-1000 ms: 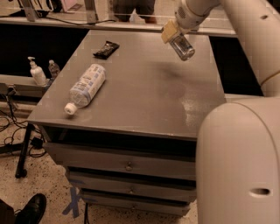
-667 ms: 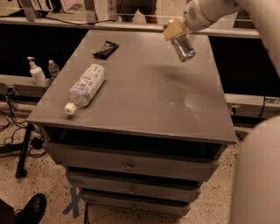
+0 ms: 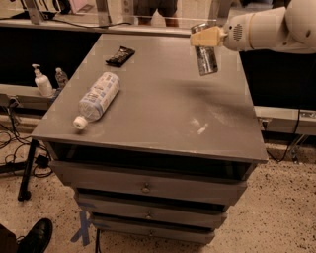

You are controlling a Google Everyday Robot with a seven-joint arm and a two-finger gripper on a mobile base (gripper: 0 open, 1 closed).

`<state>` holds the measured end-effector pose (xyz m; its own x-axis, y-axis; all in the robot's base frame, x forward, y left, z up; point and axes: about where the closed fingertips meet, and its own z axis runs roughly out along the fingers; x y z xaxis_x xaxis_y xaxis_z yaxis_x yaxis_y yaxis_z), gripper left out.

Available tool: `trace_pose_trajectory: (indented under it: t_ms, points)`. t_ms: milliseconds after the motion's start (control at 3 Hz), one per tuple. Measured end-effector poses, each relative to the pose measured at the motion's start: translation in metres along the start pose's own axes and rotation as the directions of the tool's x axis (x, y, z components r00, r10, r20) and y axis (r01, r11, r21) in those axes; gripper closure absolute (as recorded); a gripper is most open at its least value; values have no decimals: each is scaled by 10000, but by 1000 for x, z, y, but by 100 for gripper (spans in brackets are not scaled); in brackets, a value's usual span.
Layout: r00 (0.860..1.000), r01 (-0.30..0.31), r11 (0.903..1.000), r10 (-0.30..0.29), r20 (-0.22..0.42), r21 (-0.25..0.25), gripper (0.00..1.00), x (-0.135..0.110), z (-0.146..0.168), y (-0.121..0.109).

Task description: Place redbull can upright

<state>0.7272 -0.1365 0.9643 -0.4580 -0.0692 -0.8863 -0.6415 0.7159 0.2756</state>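
Note:
The redbull can (image 3: 205,55) is a slim silver can held nearly upright, slightly tilted, in the air above the far right part of the grey table top (image 3: 158,104). My gripper (image 3: 206,36) reaches in from the right on a white arm and is shut on the can's upper part with its tan fingers (image 3: 207,36). The can's lower end hangs free above the table, not touching it.
A clear plastic water bottle (image 3: 97,97) with a white cap lies on its side at the left. A flat black snack wrapper (image 3: 120,55) lies at the far left. The table has drawers (image 3: 145,187) in front. A person's legs (image 3: 153,10) stand behind the table.
The arm has swung away to the right, out of the foreground. The can stays gripped over the far right of the table and has turned closer to upright.

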Motion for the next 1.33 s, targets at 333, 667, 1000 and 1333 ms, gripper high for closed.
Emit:
trace_pose_trajectory:
  t_ms: [333,667,1000,1333]
  points:
    - [9986,182,9992,-164,500,-350,100,-10,-5,14]
    - [9989,152,9993,-137,440,-350,100,-9,-3,14]
    - [9961,532,9963,-482,745,-672,100,-12,-3,18]
    - [9768,1308,9846,-1080,1848,-1159,100,-12,-17,18]
